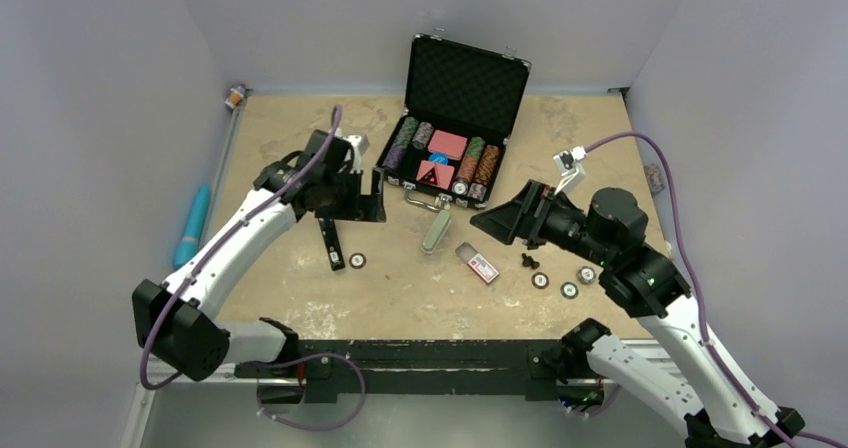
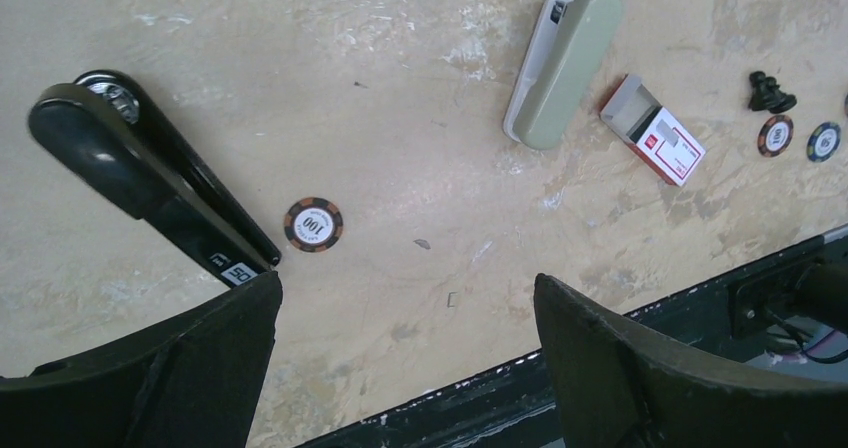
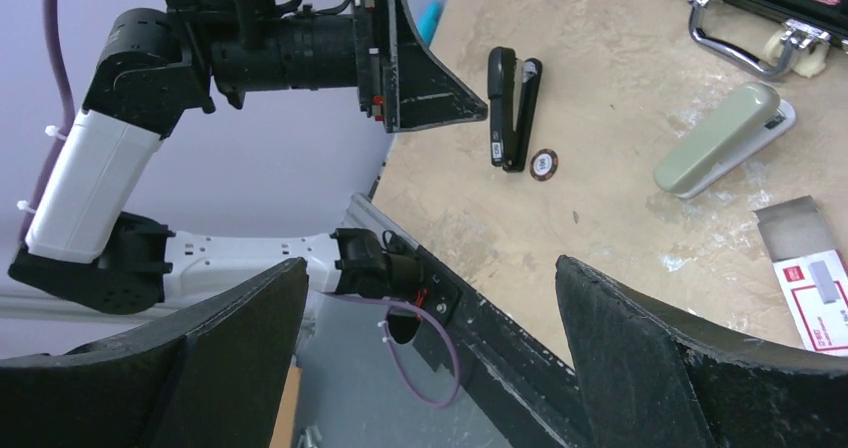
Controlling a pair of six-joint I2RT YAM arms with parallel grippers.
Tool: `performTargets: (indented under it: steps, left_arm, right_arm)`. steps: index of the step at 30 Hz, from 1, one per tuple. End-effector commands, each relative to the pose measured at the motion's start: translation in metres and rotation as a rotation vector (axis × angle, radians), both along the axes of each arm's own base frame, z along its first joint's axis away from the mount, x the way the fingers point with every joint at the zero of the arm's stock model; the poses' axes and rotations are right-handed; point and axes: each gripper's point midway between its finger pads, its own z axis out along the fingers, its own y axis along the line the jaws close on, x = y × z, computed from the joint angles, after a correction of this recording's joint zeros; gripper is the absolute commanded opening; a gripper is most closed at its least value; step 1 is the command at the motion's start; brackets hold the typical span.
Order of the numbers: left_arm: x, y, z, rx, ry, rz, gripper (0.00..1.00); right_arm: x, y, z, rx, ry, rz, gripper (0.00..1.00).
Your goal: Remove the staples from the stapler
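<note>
Left hand (image 1: 352, 188) gaped empty by far end of stapler (image 1: 330, 243), its long axis near-far; right hand (image 1: 500, 220), open and empty too, sat farther off.

Glossy black plastic stapler (image 2: 130, 168) on a rough, scuffed tabletop (image 2: 400, 68).

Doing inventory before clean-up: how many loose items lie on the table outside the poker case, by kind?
Staplers: 2 (black stapler, grey-green stapler)
Staple box: 1
Poker chips: 4
Small black piece: 1
Small cream piece: 1
Total: 9
</note>
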Motion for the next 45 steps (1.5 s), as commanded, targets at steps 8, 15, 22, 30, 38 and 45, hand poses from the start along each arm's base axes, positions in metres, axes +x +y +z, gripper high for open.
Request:
performTargets:
  steps: [8, 15, 22, 30, 38, 45]
  left_arm:
    - [0.033, -0.077, -0.020, 0.112, -0.025, -0.197, 0.96]
    - [0.038, -0.108, -0.055, 0.203, 0.020, -0.278, 0.93]
    - [0.035, -0.131, -0.087, 0.226, 0.073, -0.333, 0.92]
    - [0.026, -0.150, -0.115, 0.224, 0.126, -0.397, 0.88]
    - [0.018, -0.156, -0.137, 0.258, 0.159, -0.430, 0.75]
    - [0.025, -0.156, -0.148, 0.298, 0.156, -0.435, 0.61]
  right_arm:
    - [0.011, -0.015, 0.028, -0.054, -0.100, -0.080, 0.99]
    - [0.014, -0.013, 0.035, -0.058, -0.140, -0.075, 0.99]
    - [0.019, -0.004, 0.032, -0.082, -0.171, -0.023, 0.99]
    - [0.025, 0.007, 0.022, -0.113, -0.158, 0.026, 0.99]
    - [0.027, 0.008, 0.022, -0.131, -0.167, 0.034, 0.99]
    - [0.028, 0.009, 0.022, -0.140, -0.171, 0.042, 0.99]
